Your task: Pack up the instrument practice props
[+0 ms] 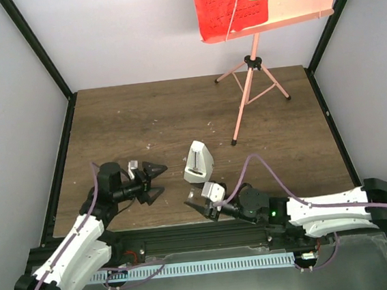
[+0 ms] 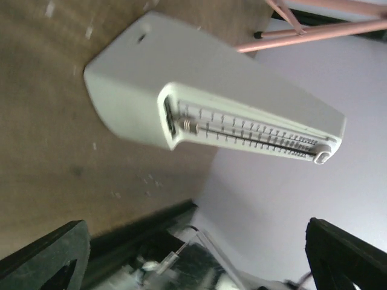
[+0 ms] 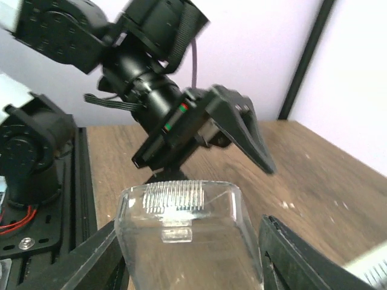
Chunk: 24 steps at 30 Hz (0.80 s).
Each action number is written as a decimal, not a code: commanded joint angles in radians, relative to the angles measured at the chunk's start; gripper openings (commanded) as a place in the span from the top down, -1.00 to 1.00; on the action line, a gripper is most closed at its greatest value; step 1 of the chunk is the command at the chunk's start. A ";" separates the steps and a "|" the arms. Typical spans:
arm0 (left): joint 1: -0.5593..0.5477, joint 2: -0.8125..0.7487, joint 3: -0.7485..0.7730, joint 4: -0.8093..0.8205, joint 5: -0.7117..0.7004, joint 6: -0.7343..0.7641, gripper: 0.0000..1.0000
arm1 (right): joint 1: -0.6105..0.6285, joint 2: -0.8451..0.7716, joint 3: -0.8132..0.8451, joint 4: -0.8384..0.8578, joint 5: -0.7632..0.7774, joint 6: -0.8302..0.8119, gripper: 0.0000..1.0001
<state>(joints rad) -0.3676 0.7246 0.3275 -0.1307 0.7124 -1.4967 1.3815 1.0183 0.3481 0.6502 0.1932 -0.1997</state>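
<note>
The left claw [image 1: 156, 181] was wide open and empty; the metronome [image 1: 198, 162] stood just ahead of its fingertips. The right claw [image 3: 187, 266] gripped the clear cover [image 3: 181, 229].

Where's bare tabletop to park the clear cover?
Bare: far-left brown wooden tabletop, from the left black frame to the pink tripod music stand; also the right side in front of its feet. Crowded: near centre, white pyramid metronome, left gripper and right gripper bunched together.

2 white arms [image 1: 73, 251], black joints, purple cables [image 1: 251, 157], black fingers [image 1: 156, 168].
</note>
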 commanded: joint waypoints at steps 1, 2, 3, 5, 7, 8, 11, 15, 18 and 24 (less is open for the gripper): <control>0.012 0.073 0.080 0.063 -0.079 0.507 -0.90 | -0.018 -0.107 -0.008 -0.250 0.160 0.206 -0.04; 0.009 0.105 0.102 0.059 -0.098 0.615 -0.86 | -0.032 -0.139 -0.014 -0.285 0.168 0.239 -0.04; 0.004 0.132 0.123 0.031 -0.132 0.702 -0.81 | -0.052 -0.163 -0.018 -0.313 0.170 0.270 -0.03; -0.013 0.186 0.138 0.052 -0.165 0.818 -0.71 | -0.126 -0.200 -0.025 -0.370 0.154 0.336 -0.02; -0.048 0.229 0.115 0.149 -0.152 0.851 -0.68 | -0.179 -0.225 -0.028 -0.418 0.147 0.392 -0.01; -0.070 0.250 0.093 0.218 -0.137 0.856 -0.68 | -0.203 -0.235 -0.030 -0.438 0.152 0.417 -0.01; -0.146 0.327 0.077 0.344 -0.114 0.905 -0.69 | -0.298 -0.257 -0.045 -0.486 0.157 0.490 -0.01; -0.190 0.393 0.060 0.446 -0.136 0.964 -0.63 | -0.483 -0.256 -0.062 -0.515 0.049 0.538 -0.01; -0.192 0.414 0.044 0.503 -0.178 1.006 -0.55 | -0.587 -0.226 -0.054 -0.517 -0.038 0.544 -0.01; -0.192 0.558 0.057 0.631 -0.187 0.989 -0.51 | -0.686 -0.075 0.010 -0.463 -0.137 0.521 0.00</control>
<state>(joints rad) -0.5556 1.2045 0.3828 0.3386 0.5381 -0.5312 0.7341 0.8680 0.2859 0.1497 0.1570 0.3119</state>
